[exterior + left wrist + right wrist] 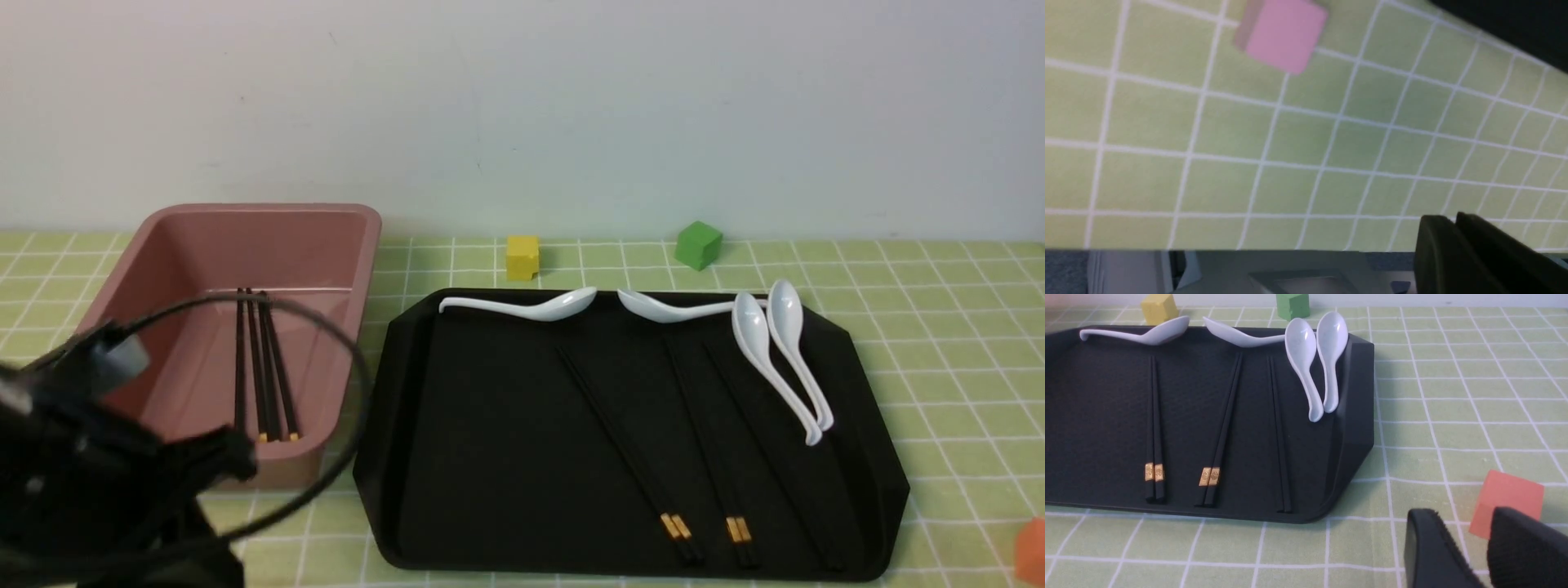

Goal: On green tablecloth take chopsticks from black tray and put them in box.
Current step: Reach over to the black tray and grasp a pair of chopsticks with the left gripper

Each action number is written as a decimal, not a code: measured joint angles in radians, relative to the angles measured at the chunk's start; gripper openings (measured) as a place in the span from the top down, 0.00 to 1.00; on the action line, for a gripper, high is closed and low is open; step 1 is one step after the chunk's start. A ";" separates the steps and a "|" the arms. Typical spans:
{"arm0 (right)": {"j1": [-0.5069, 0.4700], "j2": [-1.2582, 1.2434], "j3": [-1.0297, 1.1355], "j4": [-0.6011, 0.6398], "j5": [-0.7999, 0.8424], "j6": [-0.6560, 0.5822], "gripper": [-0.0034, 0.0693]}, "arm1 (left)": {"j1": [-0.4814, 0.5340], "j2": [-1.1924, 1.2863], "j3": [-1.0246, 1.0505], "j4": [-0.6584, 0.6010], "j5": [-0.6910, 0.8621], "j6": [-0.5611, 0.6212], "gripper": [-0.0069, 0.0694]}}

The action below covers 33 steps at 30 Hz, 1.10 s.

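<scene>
The black tray (490, 425) lies on the green tablecloth (939, 343). Three pairs of black chopsticks lie on it: left (624, 449), middle (709, 449) and right (771, 457). They also show in the right wrist view (1154, 428). More chopsticks (261, 367) lie inside the pink box (204, 245) left of the tray. My left arm (82, 474) is low in front of the box. Its gripper (1447, 220) is shut and empty over bare cloth. My right gripper (1466, 522) is open and empty over the cloth, off the tray's near right corner.
Several white spoons (767, 351) lie along the tray's far and right sides. A yellow cube (522, 257) and a green cube (698, 245) stand behind the tray. An orange cube (1506, 502) sits beside my right gripper. A pink cube (1284, 36) lies beyond the left gripper.
</scene>
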 joint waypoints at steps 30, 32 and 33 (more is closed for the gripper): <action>0.000 0.000 0.000 0.001 0.000 0.000 0.62 | -0.527 0.948 -0.908 0.400 -0.109 -0.735 0.43; 0.000 0.000 0.000 0.001 0.000 0.000 0.62 | -0.532 0.989 -0.967 0.357 -0.106 -0.740 0.44; 0.000 0.000 0.000 0.001 0.000 0.000 0.62 | -0.534 1.000 -0.983 0.345 -0.106 -0.740 0.44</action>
